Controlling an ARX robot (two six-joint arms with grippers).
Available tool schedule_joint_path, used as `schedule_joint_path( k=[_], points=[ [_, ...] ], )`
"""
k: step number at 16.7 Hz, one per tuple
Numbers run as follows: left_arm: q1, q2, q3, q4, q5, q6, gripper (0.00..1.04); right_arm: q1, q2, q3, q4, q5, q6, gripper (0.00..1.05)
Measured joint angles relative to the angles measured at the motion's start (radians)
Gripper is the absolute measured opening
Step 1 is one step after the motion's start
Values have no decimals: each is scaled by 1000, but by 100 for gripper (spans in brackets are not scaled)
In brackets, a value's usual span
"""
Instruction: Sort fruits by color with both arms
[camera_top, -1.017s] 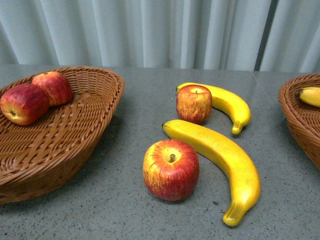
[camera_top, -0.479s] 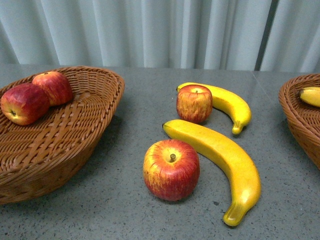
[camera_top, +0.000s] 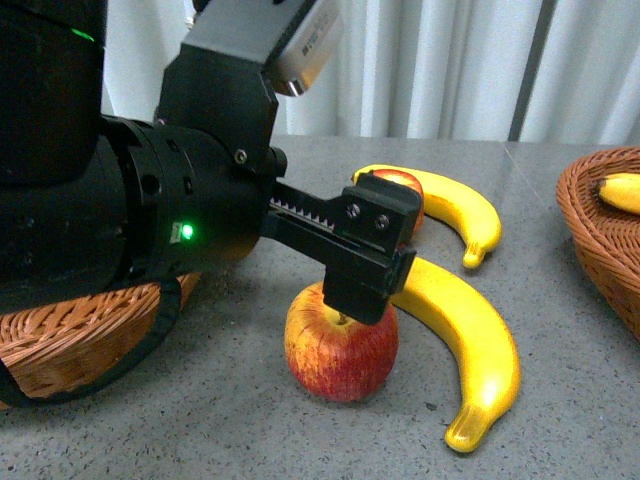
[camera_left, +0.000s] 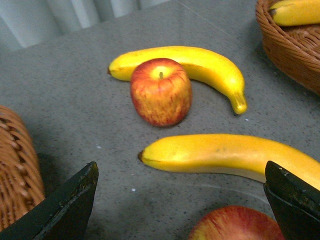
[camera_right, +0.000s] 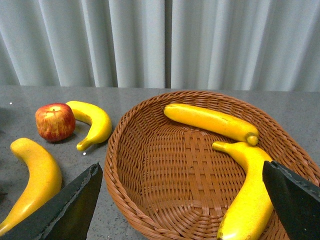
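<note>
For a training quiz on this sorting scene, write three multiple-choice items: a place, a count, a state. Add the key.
1. Where is the left gripper? A) over the near apple B) inside a basket C) over the far banana
2. How many bananas lie in the right basket? A) one B) two C) four
3. How do its jaws stand? A) shut on a banana B) shut on an apple C) open, holding nothing

Key: 1 A, the front view shows it above that apple. 2 B, the right wrist view shows both. 3 C, the left wrist view shows them wide apart.
</note>
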Motion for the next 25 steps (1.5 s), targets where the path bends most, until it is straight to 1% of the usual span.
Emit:
schedule_joint_path(
  k=[3, 6, 12, 13, 15, 16, 17, 19, 20, 21, 22, 24, 25],
  points=[
    [-26, 13, -14, -2, 49, 4, 98, 0, 0, 0, 0, 0, 0, 98],
    [-52, 22, -48, -26, 48, 4, 98, 0, 0, 0, 0, 0, 0, 98],
    [-38, 101, -69, 21, 68, -5, 98, 0, 0, 0, 0, 0, 0, 98],
    [-37, 101, -69, 23, 71, -5, 95, 0, 0, 0, 0, 0, 0, 98],
    [-43, 81, -76, 4, 78, -4, 75, 0, 0, 0, 0, 0, 0, 98],
    [-40, 57, -81, -3, 78, -3, 69, 0, 0, 0, 0, 0, 0, 98],
    [23, -66, -84, 26, 70, 1, 67, 0, 0, 0, 0, 0, 0, 98],
    [55, -113, -82, 28, 43, 0, 67, 0, 0, 0, 0, 0, 0, 98],
    [90, -137, -72, 21, 20, -15, 67, 0, 0, 0, 0, 0, 0, 98],
    [167, -152, -56, 21, -37, -63, 67, 0, 0, 0, 0, 0, 0, 98],
    [224, -149, -55, 20, -72, -105, 67, 0, 0, 0, 0, 0, 0, 98],
    [323, -122, -66, 7, -104, -183, 67, 0, 0, 0, 0, 0, 0, 98],
    [339, -96, -69, -14, -110, -200, 67, 0, 0, 0, 0, 0, 0, 98]
  ],
)
